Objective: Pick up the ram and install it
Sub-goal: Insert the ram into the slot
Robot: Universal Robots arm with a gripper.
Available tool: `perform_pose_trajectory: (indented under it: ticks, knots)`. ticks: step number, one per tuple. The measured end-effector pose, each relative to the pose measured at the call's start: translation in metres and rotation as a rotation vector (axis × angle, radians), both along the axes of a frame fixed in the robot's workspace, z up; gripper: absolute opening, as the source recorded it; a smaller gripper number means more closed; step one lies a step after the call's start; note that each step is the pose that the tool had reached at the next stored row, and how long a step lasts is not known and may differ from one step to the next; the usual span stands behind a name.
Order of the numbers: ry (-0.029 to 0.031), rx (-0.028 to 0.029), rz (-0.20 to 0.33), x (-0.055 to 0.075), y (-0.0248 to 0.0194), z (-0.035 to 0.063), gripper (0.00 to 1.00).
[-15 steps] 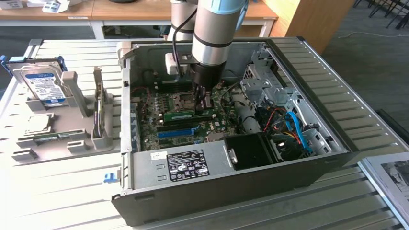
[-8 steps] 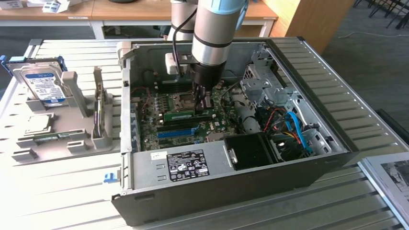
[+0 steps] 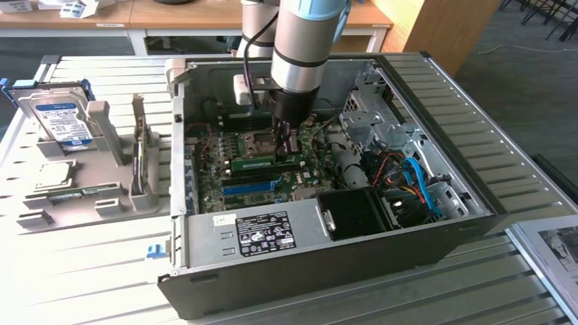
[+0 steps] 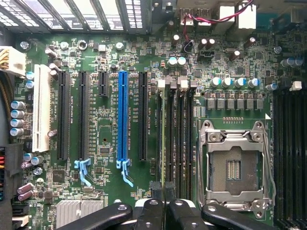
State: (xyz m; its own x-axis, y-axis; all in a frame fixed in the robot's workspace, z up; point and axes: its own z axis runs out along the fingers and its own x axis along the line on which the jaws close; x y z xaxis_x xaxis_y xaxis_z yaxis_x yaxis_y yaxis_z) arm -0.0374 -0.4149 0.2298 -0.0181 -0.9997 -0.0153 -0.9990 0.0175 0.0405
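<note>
The ram (image 3: 262,162) is a thin green stick standing on its edge over the black memory slots of the motherboard, inside the open computer case (image 3: 470,183). In the wrist view the ram (image 4: 163,134) shows edge-on as a narrow line running between the slots, beside the CPU socket (image 4: 235,163). My gripper (image 3: 291,152) reaches straight down into the case and is shut on one end of the stick. Its black fingertips (image 4: 156,191) press together around the ram's near end, under my gripper (image 4: 163,189).
A blue expansion slot (image 4: 123,115) and black slots lie beside the memory slots. A power supply (image 3: 262,230) and blue and red cables (image 3: 415,179) crowd the case's near side. On the exterior view's left, a grey holder (image 3: 81,196) carries a hard drive (image 3: 61,118).
</note>
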Motion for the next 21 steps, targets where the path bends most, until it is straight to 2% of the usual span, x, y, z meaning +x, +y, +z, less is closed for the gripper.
perform_pose_trajectory:
  ticks: [21]
  knots:
    - [0.0000,0.0002,-0.002,0.0000,0.0001,-0.0022,0.12]
